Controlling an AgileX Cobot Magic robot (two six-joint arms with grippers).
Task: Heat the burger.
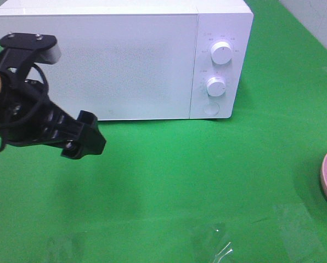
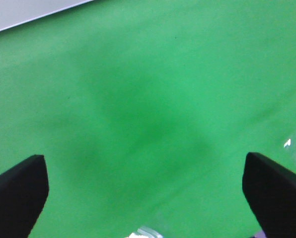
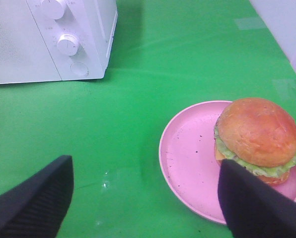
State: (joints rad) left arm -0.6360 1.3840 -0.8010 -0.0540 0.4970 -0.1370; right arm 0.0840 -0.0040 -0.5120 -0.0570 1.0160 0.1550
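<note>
Golden-brown burger [image 3: 257, 136] sits on pink plate [image 3: 187, 158], beside open right jaws.

Materials as we read them. Microwave [image 1: 125, 60]: smooth white casing, looks like painted metal or plastic; door finely speckled, matt. Its two knobs [image 1: 222, 53] are glossy white. Table cover [image 1: 180, 175]: green, smooth, mostly matt, faint shadow beneath the left gripper [image 2: 148, 198]; clear shiny tape patches stuck on it. Left gripper fingers [image 2: 16, 191]: matt black plastic. Just beside the right gripper [image 3: 148, 198], the plate [image 3: 187, 153] is matt pink plastic, lightly speckled. The burger [image 3: 257, 139] bun looks glossy, finely dimpled.
</note>
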